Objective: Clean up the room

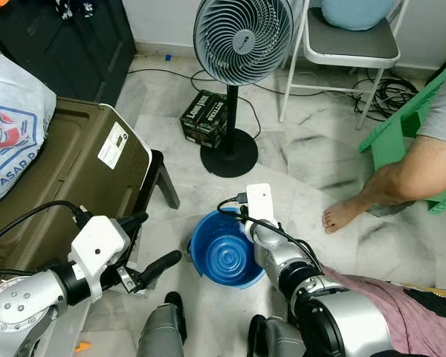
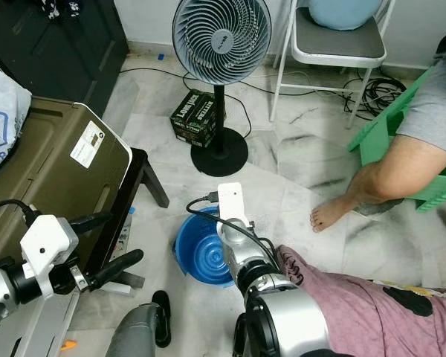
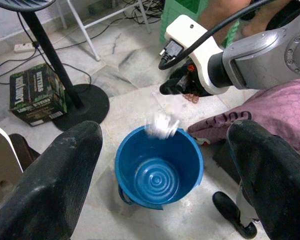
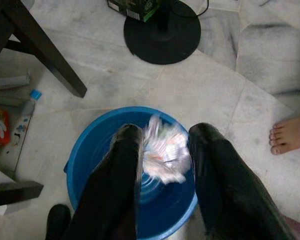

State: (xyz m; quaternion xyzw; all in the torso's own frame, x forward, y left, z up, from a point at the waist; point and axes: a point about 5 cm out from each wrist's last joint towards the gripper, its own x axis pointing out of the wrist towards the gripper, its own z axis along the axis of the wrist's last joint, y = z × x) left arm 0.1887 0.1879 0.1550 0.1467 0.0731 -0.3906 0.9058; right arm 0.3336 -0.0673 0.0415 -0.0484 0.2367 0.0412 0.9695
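on the marble floor, just in front of the robot, stands one round blue plastic bucket with a ringed bottom. the right gripper hangs right over its rim, its two black fingers parted, and one crumpled white wrapper shows blurred between them, above the bucket's mouth; whether the fingers touch it cannot be told. the left gripper is held at the bucket's left side, apart from it, its two fingers spread wide and holding nothing. beyond the bucket stands one fan on a flat round black base, with one dark green carton touching that base. one white metal folding chair stands at the far wall. to the left is one olive hard case on a dark stool. a person's bare foot rests on the floor to the right, by a green plastic stool. pink cloth lies at the near right.
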